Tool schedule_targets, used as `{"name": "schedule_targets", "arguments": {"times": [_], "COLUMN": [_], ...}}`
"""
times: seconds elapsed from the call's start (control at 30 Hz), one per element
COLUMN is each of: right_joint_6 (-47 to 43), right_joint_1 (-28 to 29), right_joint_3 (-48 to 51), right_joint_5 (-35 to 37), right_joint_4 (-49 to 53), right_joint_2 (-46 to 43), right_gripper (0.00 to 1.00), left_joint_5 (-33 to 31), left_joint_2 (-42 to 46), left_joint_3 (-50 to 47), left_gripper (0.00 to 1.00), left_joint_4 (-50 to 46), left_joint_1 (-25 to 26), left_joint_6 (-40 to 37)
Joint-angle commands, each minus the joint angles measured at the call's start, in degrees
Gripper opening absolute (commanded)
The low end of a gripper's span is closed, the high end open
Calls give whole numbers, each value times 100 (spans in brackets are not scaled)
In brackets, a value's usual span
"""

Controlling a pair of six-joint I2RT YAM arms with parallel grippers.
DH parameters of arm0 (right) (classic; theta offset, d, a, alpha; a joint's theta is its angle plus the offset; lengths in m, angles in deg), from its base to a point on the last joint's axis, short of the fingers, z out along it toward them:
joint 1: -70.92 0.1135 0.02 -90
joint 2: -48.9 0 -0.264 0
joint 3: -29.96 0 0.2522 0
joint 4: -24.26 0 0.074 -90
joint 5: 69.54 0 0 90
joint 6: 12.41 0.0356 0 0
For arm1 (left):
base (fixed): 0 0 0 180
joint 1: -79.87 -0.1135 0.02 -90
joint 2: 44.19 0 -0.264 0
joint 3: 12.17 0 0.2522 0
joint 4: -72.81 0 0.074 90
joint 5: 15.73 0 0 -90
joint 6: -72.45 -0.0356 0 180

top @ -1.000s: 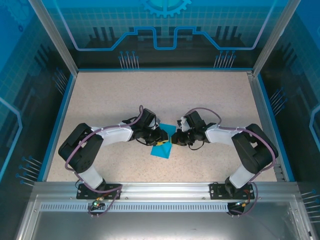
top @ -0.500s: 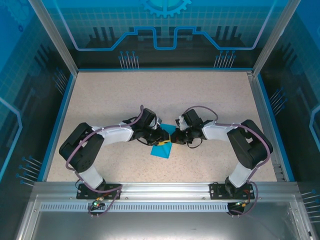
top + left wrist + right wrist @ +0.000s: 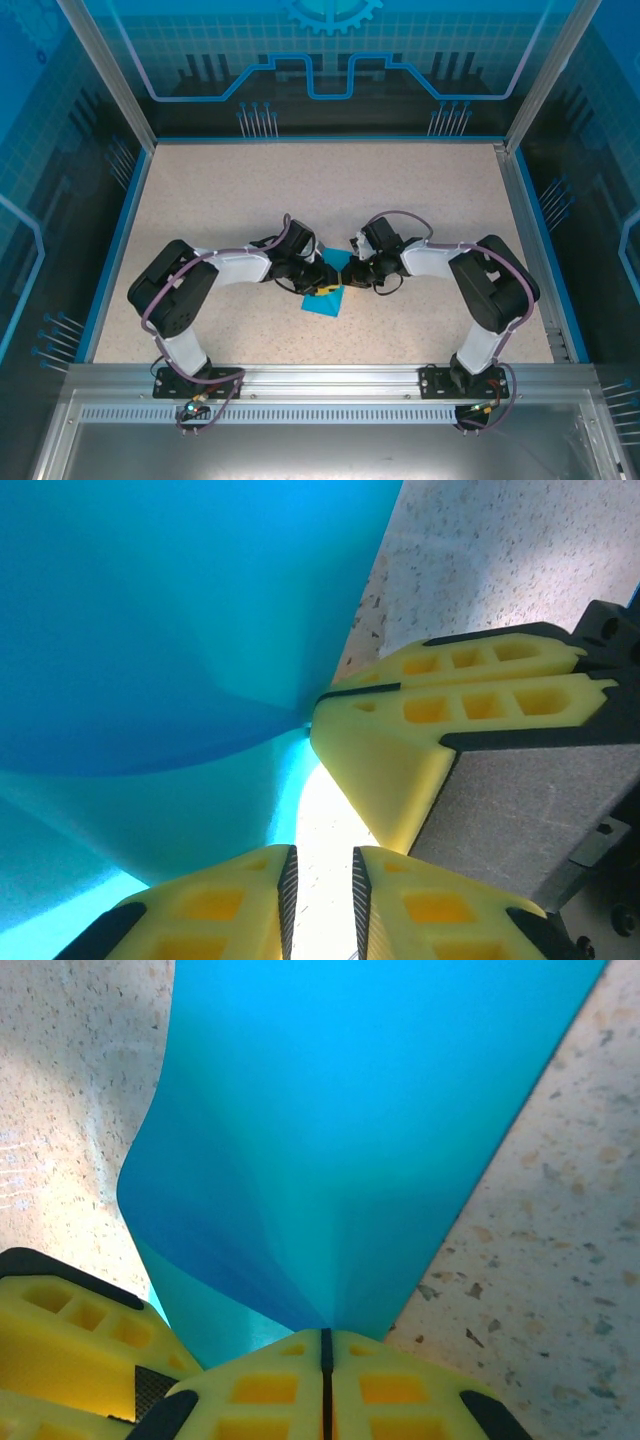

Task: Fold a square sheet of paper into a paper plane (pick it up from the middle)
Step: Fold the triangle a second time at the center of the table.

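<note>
The teal-blue square sheet of paper (image 3: 325, 301) lies mid-table between the two arms, one side raised off the speckled surface. My right gripper (image 3: 322, 1333) is shut on the sheet's near edge, and the paper (image 3: 340, 1130) fans up and away from its yellow fingers. In the left wrist view the same right gripper (image 3: 322, 702) pinches a point of the paper (image 3: 170, 620). My left gripper (image 3: 323, 852) sits just beside it, its jaws a narrow gap apart with only bright table between them. From above, left gripper (image 3: 325, 283) and right gripper (image 3: 347, 275) nearly touch.
The speckled table (image 3: 330, 190) is bounded by a blue rim (image 3: 112, 250) and clear enclosure walls. One yellow left finger (image 3: 70, 1330) lies close to the right gripper's side. Both forearms lie low, converging on the centre.
Both arms have drawn their elbows slightly inward while the grippers stayed at the paper. The left jaws have narrowed a little. The right gripper keeps its grip.
</note>
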Motion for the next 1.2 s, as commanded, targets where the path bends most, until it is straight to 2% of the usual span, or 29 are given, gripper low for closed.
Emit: {"name": "schedule_targets", "arguments": {"times": [0.0,0.8,1.17], "right_joint_6": [-102,-119,-137], "right_joint_1": [-4,-43,-64], "right_joint_3": [-151,-229,-217], "right_joint_5": [50,107,178], "right_joint_4": [141,218,253], "right_joint_2": [97,301,124], "right_gripper": [9,9,9], "left_joint_5": [177,140,188], "left_joint_2": [-116,-325,-351], "left_joint_3": [141,157,192], "left_gripper": [25,25,25], "left_joint_4": [-8,-80,-49], "left_joint_1": [6,11,17], "left_joint_6": [-143,-211,-256]}}
